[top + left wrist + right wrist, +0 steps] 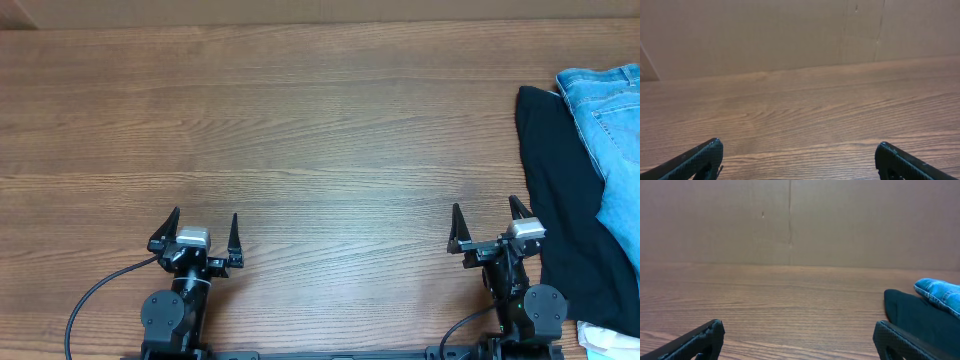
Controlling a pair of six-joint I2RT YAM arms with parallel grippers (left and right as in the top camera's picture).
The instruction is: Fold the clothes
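The left tool [204, 214] and right tool [485, 205] rest fully spread and empty near the desk [300, 130] edge. The jeans [612, 120] lie atop a black garment [565, 200] at far right, apparently awaiting retrieval.

No legible text or markings.

Overhead straight down on table [320, 120], wrist views low, forward, sharing its wood.
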